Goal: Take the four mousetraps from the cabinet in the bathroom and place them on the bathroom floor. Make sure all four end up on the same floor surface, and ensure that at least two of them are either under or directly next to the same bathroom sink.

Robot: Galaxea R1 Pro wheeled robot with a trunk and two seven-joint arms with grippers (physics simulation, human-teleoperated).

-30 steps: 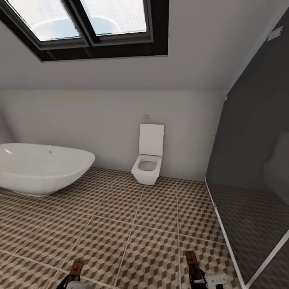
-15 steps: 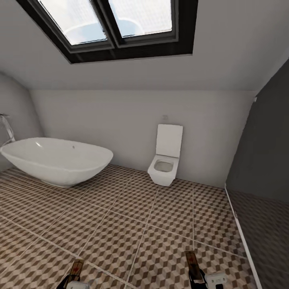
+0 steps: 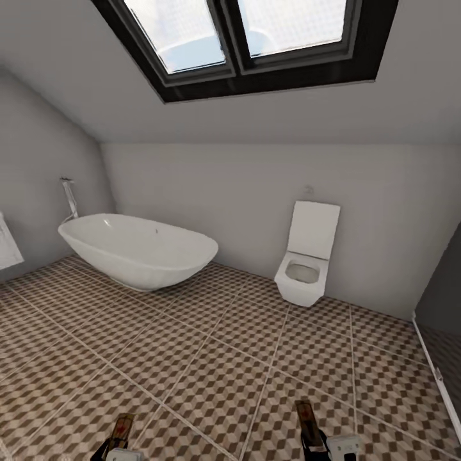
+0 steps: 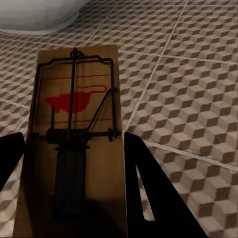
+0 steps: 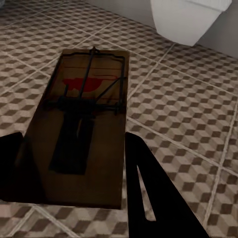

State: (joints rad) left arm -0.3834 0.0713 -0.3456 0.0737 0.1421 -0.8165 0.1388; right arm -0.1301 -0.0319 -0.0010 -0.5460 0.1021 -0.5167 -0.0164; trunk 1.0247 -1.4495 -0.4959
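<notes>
We've got a mousetrap clamped in our left claw and another mousetrap gripped in the right claw, both poking up at the bottom edge of the head view over the cube-pattern bathroom floor. Bathtub sits at left, toilet right of centre, under a skylight.

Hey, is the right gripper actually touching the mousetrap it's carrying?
Touching. In the right wrist view the mousetrap sits between the right gripper's dark jaws, its edges meeting them, held above the tiled bathroom floor. The head view agrees.
</notes>
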